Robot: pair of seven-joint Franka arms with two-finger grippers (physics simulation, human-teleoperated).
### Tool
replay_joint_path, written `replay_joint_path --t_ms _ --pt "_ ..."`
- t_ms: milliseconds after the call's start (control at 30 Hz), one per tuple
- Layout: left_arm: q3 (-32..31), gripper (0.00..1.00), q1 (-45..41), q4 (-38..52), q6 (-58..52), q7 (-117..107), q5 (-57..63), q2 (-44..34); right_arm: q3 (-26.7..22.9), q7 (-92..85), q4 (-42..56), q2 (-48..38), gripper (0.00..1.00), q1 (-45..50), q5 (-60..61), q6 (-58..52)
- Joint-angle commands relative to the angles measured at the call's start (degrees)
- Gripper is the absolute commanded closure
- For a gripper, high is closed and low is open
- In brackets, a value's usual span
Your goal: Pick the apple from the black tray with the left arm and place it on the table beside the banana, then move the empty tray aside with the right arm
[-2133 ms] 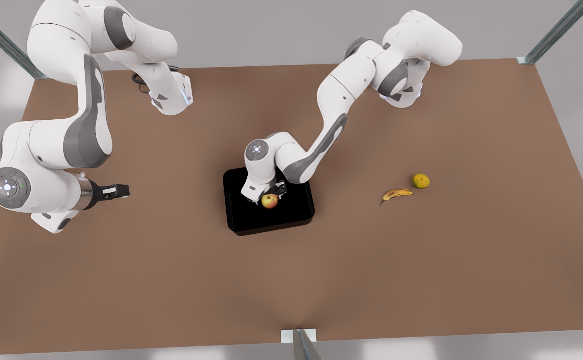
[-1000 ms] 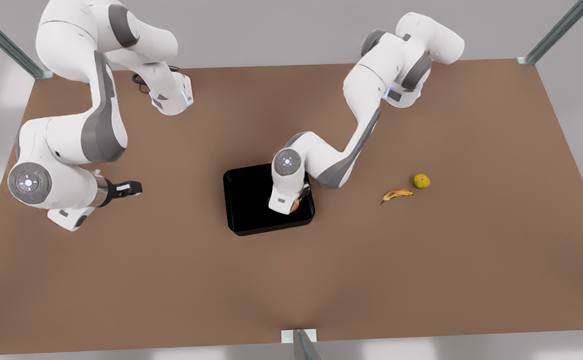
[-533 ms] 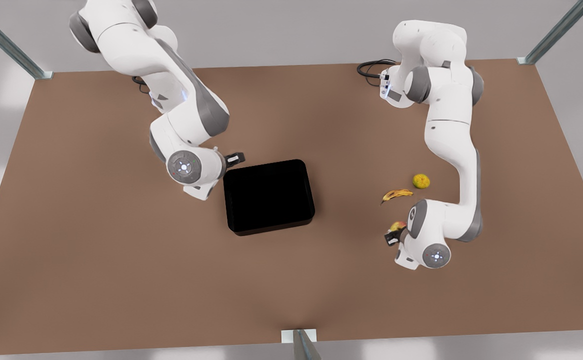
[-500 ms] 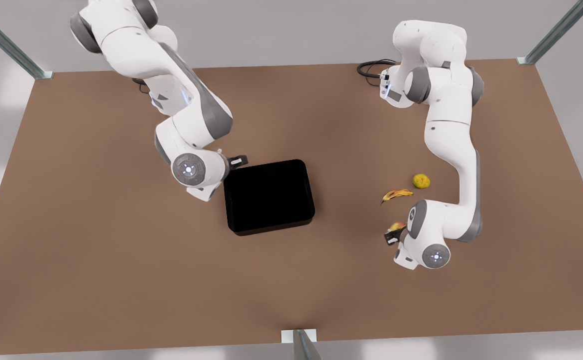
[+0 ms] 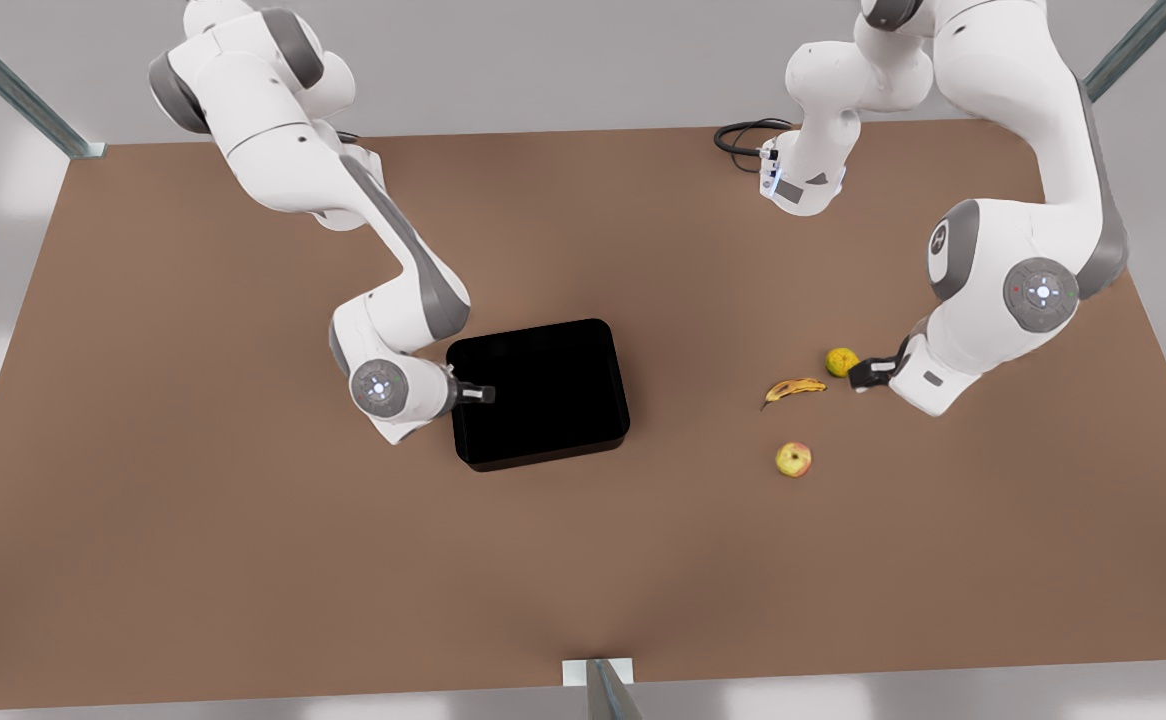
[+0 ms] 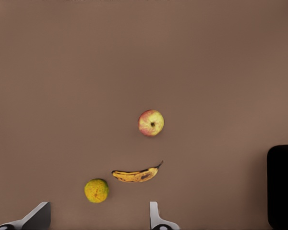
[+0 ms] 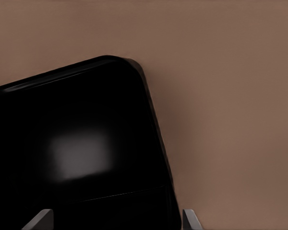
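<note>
The apple [image 5: 793,459] [image 6: 151,122] lies free on the table [image 5: 243,550], just in front of the banana [image 5: 794,388] [image 6: 136,175]. My left gripper [image 5: 868,372] [image 6: 99,213] hangs open and empty above the table, close beside the bumpy fruit on the front view's right. The black tray [image 5: 538,392] [image 7: 77,143] [image 6: 282,184] sits empty mid-table. My right gripper [image 5: 483,394] [image 7: 115,218] is open at the tray's edge on the front view's left, with the rim between its fingers [image 7: 42,216].
A bumpy yellow-green round fruit [image 5: 842,361] [image 6: 96,190] rests just behind the banana's tip, next to the left gripper. A black cable [image 5: 743,135] coils at the far table edge by the left arm's base. Bare tabletop stretches along the front and the front view's left.
The left gripper has let go of the apple, which now lies by the banana, and has drawn back toward the bumpy fruit. The right gripper has slid forward along the tray's edge.
</note>
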Motion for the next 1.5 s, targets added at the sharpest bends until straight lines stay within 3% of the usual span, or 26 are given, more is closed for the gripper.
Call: replay_joint_path --t_ms 0,233,333,833,933,1100,1267,1467 --pt "0.00 0.00 0.18 -1.00 5.71 9.13 1.92 -0.75 -0.04 0.14 0.00 1.10 0.00 0.14 -1.34 4.10" --pt "0.09 0.00 0.27 -1.09 5.53 8.60 1.75 -0.66 -0.04 -13.92 -0.17 3.83 0.00 0.05 -5.04 4.63" --pt "0.09 0.00 0.26 -1.09 5.53 8.52 1.75 -0.66 -0.04 -14.37 -4.48 3.21 0.00 0.05 -5.13 8.32" --pt "-0.17 0.00 -0.09 -0.91 4.57 7.55 1.84 -0.22 -0.13 -23.16 -5.71 8.05 0.02 -0.13 -4.34 12.36" --pt "-0.17 0.00 -0.35 -0.83 4.48 7.20 1.92 -0.04 -0.13 -22.98 -5.71 8.05 0.31 -0.13 -4.25 12.19" --pt "0.00 0.00 -0.17 -0.83 4.48 7.29 1.92 -0.13 -0.13 -23.15 -5.71 8.05 0.59 -0.13 -4.34 12.10" --pt "0.00 0.00 -0.17 -0.83 4.48 7.20 1.92 -0.22 -0.04 -23.86 -5.71 8.05 0.74 -0.13 -4.51 12.10" --pt "0.00 0.00 -0.17 -0.83 4.48 7.20 1.92 -0.13 -0.13 -23.86 -5.09 6.56 0.78 -0.13 -4.77 10.96"
